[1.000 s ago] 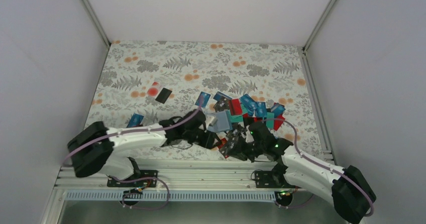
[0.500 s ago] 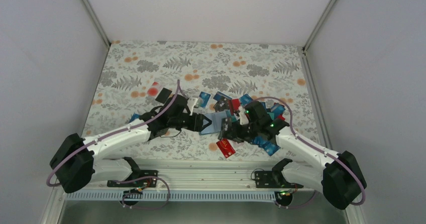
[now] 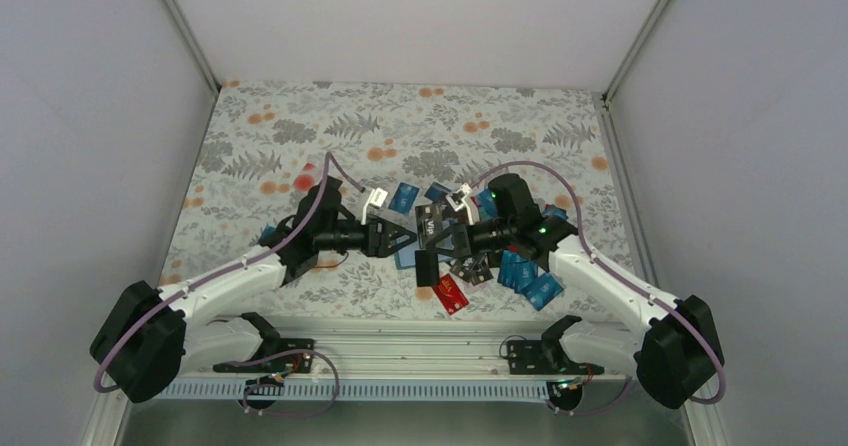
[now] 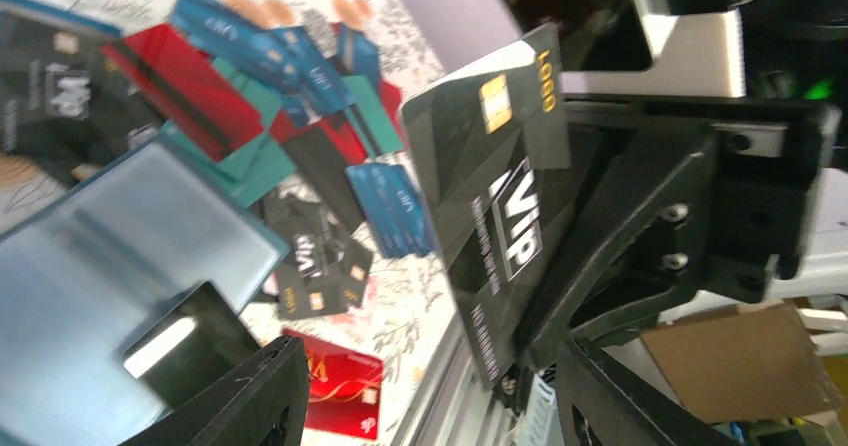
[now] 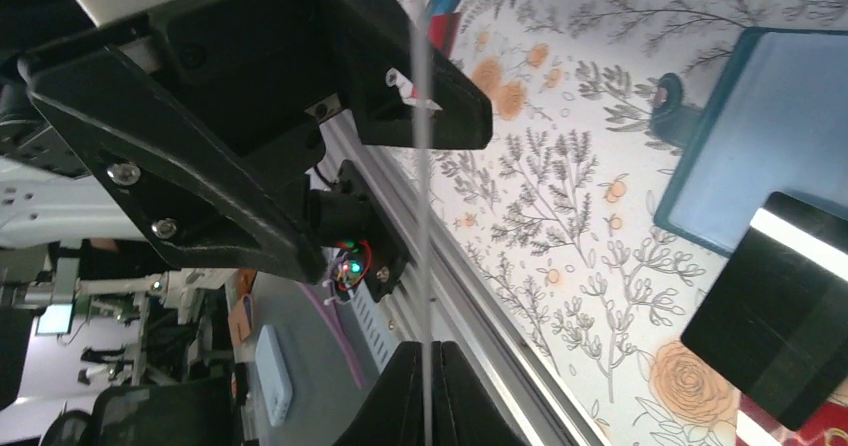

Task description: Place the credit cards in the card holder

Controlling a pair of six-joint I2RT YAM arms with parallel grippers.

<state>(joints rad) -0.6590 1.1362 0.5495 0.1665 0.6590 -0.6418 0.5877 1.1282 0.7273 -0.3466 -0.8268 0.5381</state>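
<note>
My right gripper [image 3: 443, 236] [image 5: 428, 354] is shut on a black VIP credit card [image 4: 500, 196], which it holds upright above the table; in the right wrist view the card is only a thin edge [image 5: 425, 166]. My left gripper [image 3: 396, 238] [image 4: 430, 358] faces that card from the left, open, with nothing between its fingers. The card holder [image 4: 120, 256] [image 5: 735, 156] lies open on the table below, light blue inside, and another black card [image 4: 185, 341] [image 5: 790, 311] rests on its corner. Several more credit cards [image 4: 290, 76] [image 3: 522, 269] lie piled to the right, with a red card [image 3: 450, 293] near the front.
The flowered tablecloth [image 3: 300, 136] ends at an aluminium rail [image 3: 400, 331] along the near edge. White walls close in the back and both sides. A blue card [image 3: 268, 234] lies alone under the left arm, and another blue card [image 3: 403, 197] lies behind the grippers.
Both arms moved away from the near edge toward the table's middle. The left gripper opened wider. The right gripper rose with the black card and now faces the left one.
</note>
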